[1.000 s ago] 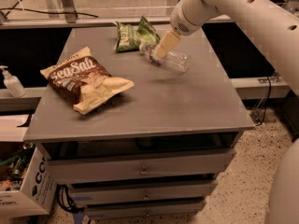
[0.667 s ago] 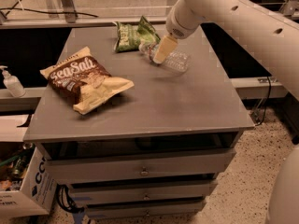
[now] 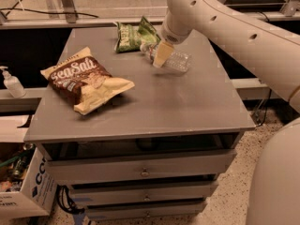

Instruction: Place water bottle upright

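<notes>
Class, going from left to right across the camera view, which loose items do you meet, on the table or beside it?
pump dispenser bottle → brown Sea Salt chip bag → green chip bag → water bottle, lying on its side. The gripper overlaps the water bottle's left part.

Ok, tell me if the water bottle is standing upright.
No, the water bottle lies on its side on the table, with the gripper over its middle.

Brown sea-salt chip bag (image 3: 84, 81) on table (image 3: 187, 107), green bag (image 3: 136, 34) at far edge; pump btl (image 3: 11, 82), cardboard box (image 3: 28, 191) beside table.
</notes>
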